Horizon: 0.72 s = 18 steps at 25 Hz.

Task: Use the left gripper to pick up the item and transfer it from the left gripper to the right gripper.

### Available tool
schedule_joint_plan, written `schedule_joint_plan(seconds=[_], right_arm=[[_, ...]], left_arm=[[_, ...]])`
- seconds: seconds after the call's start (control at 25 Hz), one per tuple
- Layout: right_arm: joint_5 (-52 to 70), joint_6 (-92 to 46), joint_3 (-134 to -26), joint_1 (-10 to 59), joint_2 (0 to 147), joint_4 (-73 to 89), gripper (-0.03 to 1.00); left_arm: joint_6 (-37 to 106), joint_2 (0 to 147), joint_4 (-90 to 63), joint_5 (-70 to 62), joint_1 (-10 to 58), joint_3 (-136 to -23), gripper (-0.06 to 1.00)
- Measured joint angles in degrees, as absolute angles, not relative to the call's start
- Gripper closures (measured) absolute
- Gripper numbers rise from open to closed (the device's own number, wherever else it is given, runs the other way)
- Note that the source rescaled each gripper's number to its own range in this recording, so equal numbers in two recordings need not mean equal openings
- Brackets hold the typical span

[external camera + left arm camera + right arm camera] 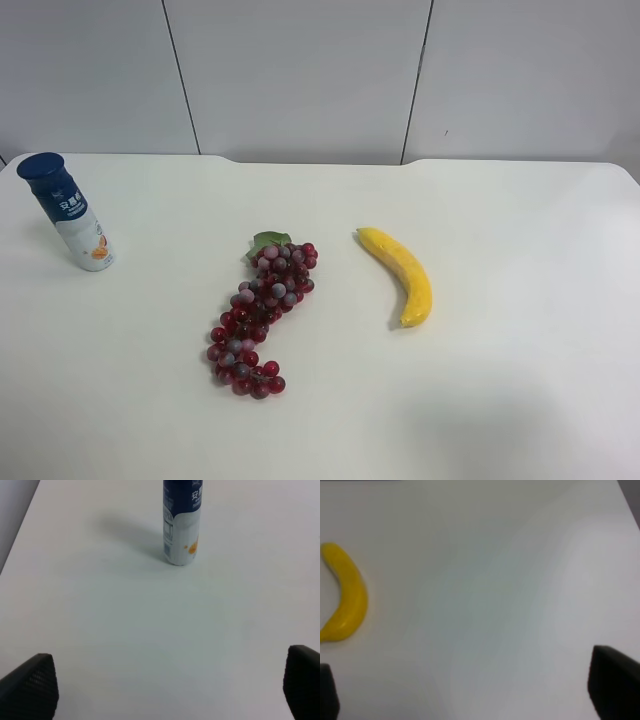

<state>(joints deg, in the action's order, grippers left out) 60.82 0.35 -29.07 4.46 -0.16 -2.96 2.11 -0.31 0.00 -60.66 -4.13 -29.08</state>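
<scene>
**kev_b:** Going across the high view: the bottle (75,215) stands upright near the table (500,400) edge. Then comes the red grape bunch (258,315), lying flat with a green leaf (268,241) at its far end, then the banana (400,275). The tools only show in the wrist views though, so you can't place anything against them from up there.

**mira77:** Yeah, the wrist cams fill that in. The left tool (167,682) is spread wide, with just its two dark fingertips (30,687) poking into frame. There's bare table between them and it's pinching nothing. The bottle is straight ahead of it, well apart, pretty much lined up with the gap. It's upright, with the orange picture near the base, and the cap end is cropped off.

**kev_b:** So the cap you only get from the high view: dark blue, with white writing just below it. What about the other arm?

**mira77:** The right tool (470,687) is spread wide too, nothing between its fingers (615,680). The banana lies ahead of it and off beyond one finger, not in line with the gap and well clear. That cam's a bit blurry. The grape bunch only turns up in the high view, and the bottle only in that one and the left wrist cam.
</scene>
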Motion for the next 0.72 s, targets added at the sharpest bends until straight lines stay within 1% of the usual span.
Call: schedule_joint_plan(seconds=[0.64, 0.68, 0.72], right_arm=[[60.8, 0.4, -29.1, 4.5, -0.2, -3.0, -0.03], [60.8, 0.4, -29.1, 4.5, -0.2, -3.0, -0.03], [60.8, 0.4, -29.1, 4.5, -0.2, -3.0, -0.03]], left_arm=[[2.1, -0.3, 0.0, -60.7, -4.1, -29.1, 0.14], [2.1, -0.3, 0.0, -60.7, -4.1, -29.1, 0.14], [2.1, -0.3, 0.0, -60.7, -4.1, -29.1, 0.11]])
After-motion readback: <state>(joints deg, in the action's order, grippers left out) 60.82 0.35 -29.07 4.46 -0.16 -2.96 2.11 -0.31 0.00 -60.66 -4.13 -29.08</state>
